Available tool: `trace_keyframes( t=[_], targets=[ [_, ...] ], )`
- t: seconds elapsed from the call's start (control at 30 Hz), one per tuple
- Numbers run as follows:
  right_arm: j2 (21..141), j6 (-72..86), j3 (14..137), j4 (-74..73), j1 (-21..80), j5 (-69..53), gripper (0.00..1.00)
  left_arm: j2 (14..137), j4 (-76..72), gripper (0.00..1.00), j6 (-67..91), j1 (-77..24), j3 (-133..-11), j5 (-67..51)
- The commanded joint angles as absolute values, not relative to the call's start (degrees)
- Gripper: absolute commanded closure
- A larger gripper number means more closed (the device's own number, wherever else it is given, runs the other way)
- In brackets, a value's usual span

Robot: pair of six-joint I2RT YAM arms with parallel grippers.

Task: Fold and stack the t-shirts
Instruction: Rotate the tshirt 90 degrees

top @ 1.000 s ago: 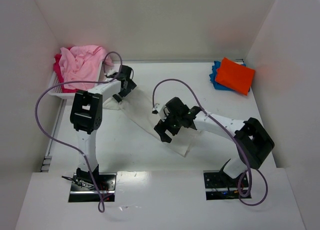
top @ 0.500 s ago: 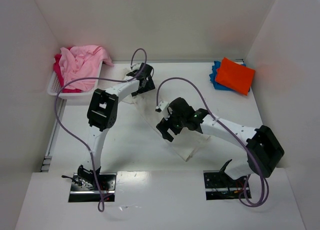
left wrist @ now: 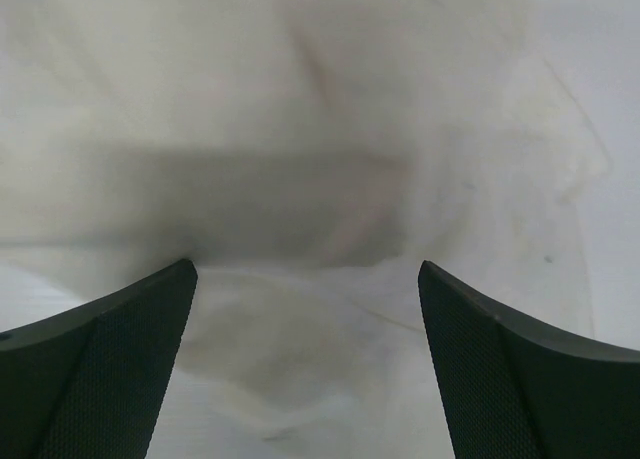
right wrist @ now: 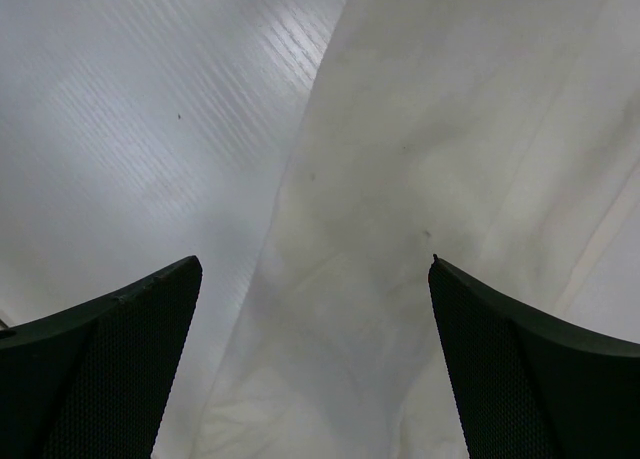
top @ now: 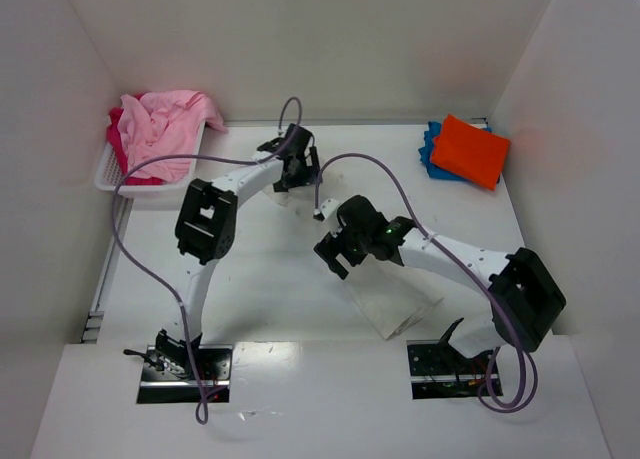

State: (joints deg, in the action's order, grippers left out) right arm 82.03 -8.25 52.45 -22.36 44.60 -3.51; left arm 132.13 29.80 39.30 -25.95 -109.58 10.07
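1. Our left gripper (top: 298, 171) has swung from the basket (top: 112, 184) to the white shirt's (top: 395, 304) far end, fingers spread and empty.
2. Our right gripper (top: 333, 257) hovers over its middle, also wide open.
3. The shirt lies mid-table and its near end has shifted right. We judge the fold barely begun.

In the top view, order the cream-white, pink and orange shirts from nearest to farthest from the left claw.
1. Cream-white shirt, beneath the left claw.
2. Pink shirt, far left, in the basket.
3. Orange shirt, far right corner.
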Motion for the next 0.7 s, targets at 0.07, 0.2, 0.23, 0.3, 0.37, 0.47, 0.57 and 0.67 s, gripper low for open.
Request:
trace_keyframes(
  t=[0.07,0.2,0.23,0.3,0.37,0.47,0.57,0.67],
  targets=[
    [84.1,-7.4,54.9,-22.4,44.4,0.7,0.00,124.6,28.0,0.01,42.1,-16.7,-103.2,10.0],
    [84.7,-6.9,55.5,-22.9,43.2,1.0,0.00,125.2,26.3,0.01,42.6,-15.9,-102.0,9.3],
    [84.7,-6.9,55.5,-22.9,43.2,1.0,0.00,125.3,26.2,0.01,42.6,-15.9,-102.0,8.6],
    [84.7,-6.9,55.5,-22.9,42.7,1.0,0.00,127.1,25.5,0.01,42.6,-15.9,-102.7,8.0],
    [84.7,-6.9,55.5,-22.9,42.7,1.0,0.00,128.4,26.0,0.01,42.6,-15.9,-103.8,7.3],
    [84.7,-6.9,55.5,-22.9,42.1,1.0,0.00,129.6,26.0,0.01,42.6,-15.9,-104.9,6.7],
    [86.0,-6.9,55.5,-22.9,42.1,1.0,0.00,131.7,26.0,0.01,43.1,-15.4,-106.5,6.7],
    [87.2,-6.9,55.9,-22.9,41.6,1.0,0.00,133.4,26.7,0.01,43.8,-14.2,-108.9,6.7]
  ],
)
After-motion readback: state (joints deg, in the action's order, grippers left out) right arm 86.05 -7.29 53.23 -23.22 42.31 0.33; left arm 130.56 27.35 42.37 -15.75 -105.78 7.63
